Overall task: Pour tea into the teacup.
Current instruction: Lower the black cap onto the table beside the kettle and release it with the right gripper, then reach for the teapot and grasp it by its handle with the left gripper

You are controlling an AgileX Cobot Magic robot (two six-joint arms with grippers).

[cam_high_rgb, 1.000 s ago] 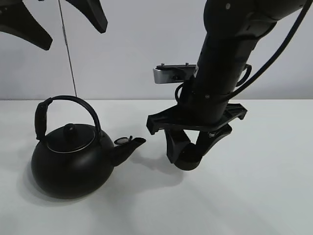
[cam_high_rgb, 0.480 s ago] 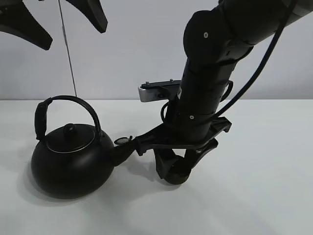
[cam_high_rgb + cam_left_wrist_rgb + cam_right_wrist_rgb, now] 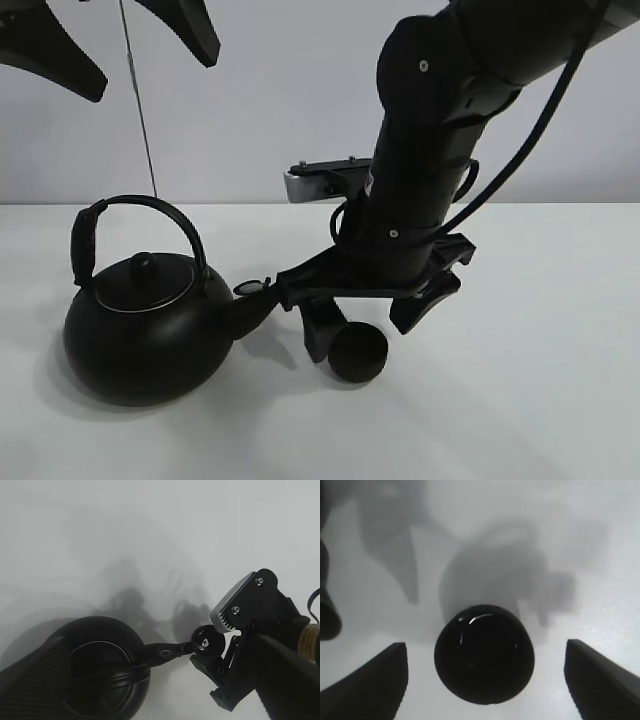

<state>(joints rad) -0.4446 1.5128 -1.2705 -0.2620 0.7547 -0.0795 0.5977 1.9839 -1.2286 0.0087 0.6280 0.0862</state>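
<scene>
Teacup (image 3: 358,354) now standing free on table (image 3: 520,400), right gripper (image 3: 365,332) newly parted around it, left gripper (image 3: 150,75) spread wide

**R arm down low, L held high: both grippers open**

R arm (image 3: 430,150) comes in from upper right of the ext. view, forearm near vertical, wrist pointing down. R gripper (image 3: 360,340) sits low, jaws spread wide. In the R wrist view its fingers (image 3: 370,685) stand well apart w/ nothing clamped between them. A silver cam bracket (image 3: 310,185) juts sideways off the wrist. L gripper (image 3: 150,75) hangs high at top left of the ext. view, only its two fingers in shot, splayed wide open. L wrist view catches one textured finger (image 3: 30,680) at each lower frame corner.
</scene>
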